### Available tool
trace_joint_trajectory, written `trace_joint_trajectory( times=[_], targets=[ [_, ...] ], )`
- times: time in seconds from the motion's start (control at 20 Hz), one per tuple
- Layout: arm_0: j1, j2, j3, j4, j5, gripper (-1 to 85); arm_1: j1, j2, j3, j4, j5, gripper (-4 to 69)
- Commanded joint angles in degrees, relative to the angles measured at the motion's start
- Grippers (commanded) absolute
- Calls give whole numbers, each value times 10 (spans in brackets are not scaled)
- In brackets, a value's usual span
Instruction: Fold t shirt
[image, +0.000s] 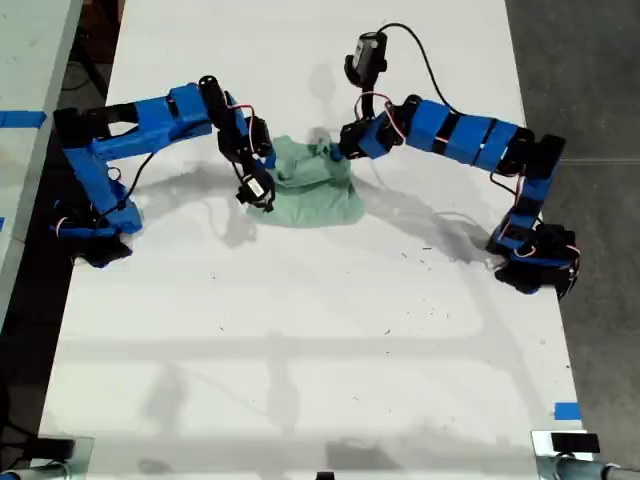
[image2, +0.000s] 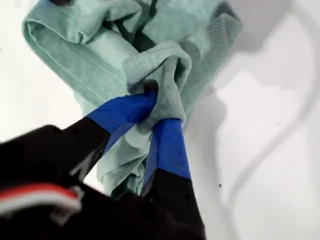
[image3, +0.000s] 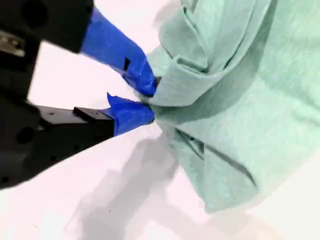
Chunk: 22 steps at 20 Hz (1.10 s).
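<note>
Progress so far: most of the folds are made and the last one is under way, as far as I can tell. The t shirt (image: 315, 190) sits in the upper middle of the white counter (image: 300, 350) in the exterior view, between the 2 blue arms, and it's partly folded, not a flat rectangle.

My first claw (image2: 159, 107) is clenched on a scrunched-up wad of the mint fabric, with cloth squeezed between the blue taped jaws. My second claw (image3: 150, 100) is pinching a folded edge of the shirt right at its border, tips nearly together with the fabric caught in between. So both claws have cloth in hand. I can't honestly say from the wrist views which arm in the exterior view is which, so I won't guess.

What's left, by my reckoning: just finishing the last fold and letting go. It needs the held part laid down over the rest, then smoothing.

Orientation is tough. The shirt looks a bit wider than tall in the exterior view, broadest along its lower edge, so I'd call the long axis roughly left to right there. I can't make out the neck or sleeves, so which way it points is anyone's guess.
</note>
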Motion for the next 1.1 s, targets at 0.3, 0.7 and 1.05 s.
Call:
trace_joint_trajectory(
  times=[0.3,0.7,1.05],
  targets=[
    [-91,10,-90,28,70,276,61,10,-48,42,-98,404],
    [-149,240,-83,137,63,233,184,184,18,159,-132,401],
    [98,456,-16,152,-91,171,55,483,96,379,4,253]
  ],
)
